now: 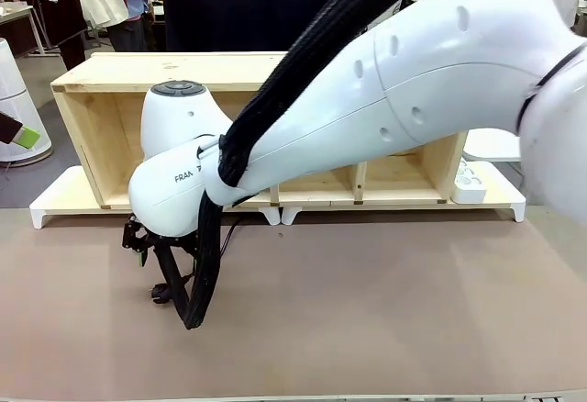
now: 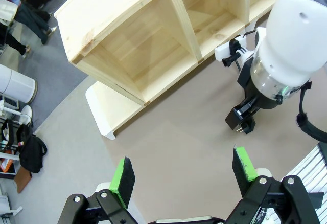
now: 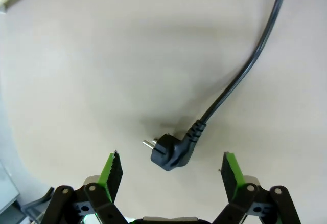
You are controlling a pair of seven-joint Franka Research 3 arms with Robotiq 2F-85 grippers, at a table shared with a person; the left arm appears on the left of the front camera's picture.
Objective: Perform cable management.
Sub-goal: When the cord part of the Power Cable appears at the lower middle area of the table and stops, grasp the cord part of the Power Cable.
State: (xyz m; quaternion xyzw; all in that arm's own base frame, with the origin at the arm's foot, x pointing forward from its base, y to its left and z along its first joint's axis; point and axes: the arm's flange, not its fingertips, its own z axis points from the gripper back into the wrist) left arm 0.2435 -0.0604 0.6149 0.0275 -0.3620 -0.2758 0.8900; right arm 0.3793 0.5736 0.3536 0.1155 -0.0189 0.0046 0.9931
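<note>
The cable (image 3: 240, 75) is a thin black cord lying on the brown table and ending in a small round black plug (image 3: 169, 152). My right gripper (image 3: 171, 178) hovers just above the plug, open, with one green pad on each side of it and nothing held. In the front view the right arm reaches across to the table's left, where the right gripper (image 1: 163, 278) points down at the plug (image 1: 161, 293). My left gripper (image 2: 184, 175) is open and empty, high above the table. One of its green fingertips (image 1: 26, 135) shows at the left edge of the front view.
A long wooden shelf unit (image 1: 257, 76) lies on its side along the far edge, on a white base. A white power strip (image 1: 469, 182) sits at its right end. A person in a dark top (image 1: 248, 3) stands behind it. The thick ribbed arm hose (image 1: 206, 273) hangs beside the right gripper.
</note>
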